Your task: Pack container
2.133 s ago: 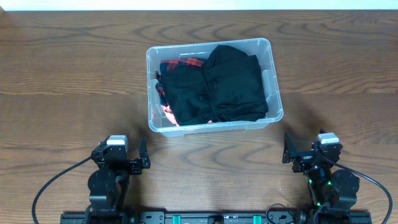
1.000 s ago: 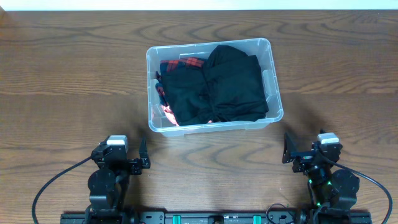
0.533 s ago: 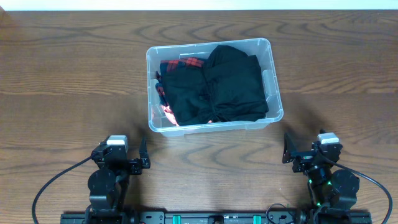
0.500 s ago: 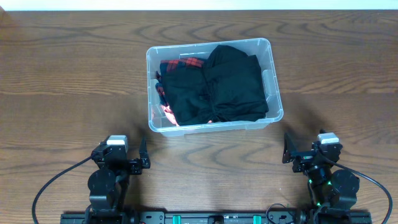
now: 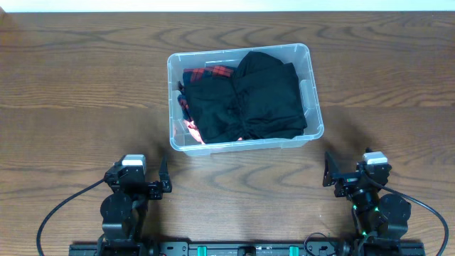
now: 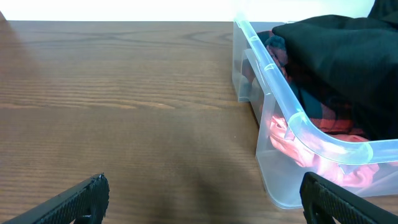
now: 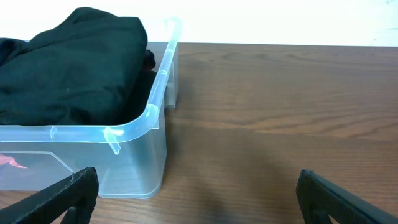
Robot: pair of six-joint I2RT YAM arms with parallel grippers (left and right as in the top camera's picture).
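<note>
The left gripper (image 6: 205,200) has its two fingers (image 6: 84,196) far apart. Nothing is between them, only the brown wooden table (image 6: 112,93). The right gripper (image 7: 199,198) has its fingers (image 7: 68,193) spread wide too, and they hold nothing.

Both grippers sit low near the front of the table, one on each side. The container (image 5: 172,71) sits in the middle of the table, farther back and apart from both grippers. It is a see-through plastic box.

Black clothes (image 5: 266,96) fill most of it and pile up a bit above the rim. A red and black checked cloth (image 5: 213,71) peeks out at the back left. Something pink (image 5: 192,130) shows in the front left corner.
</note>
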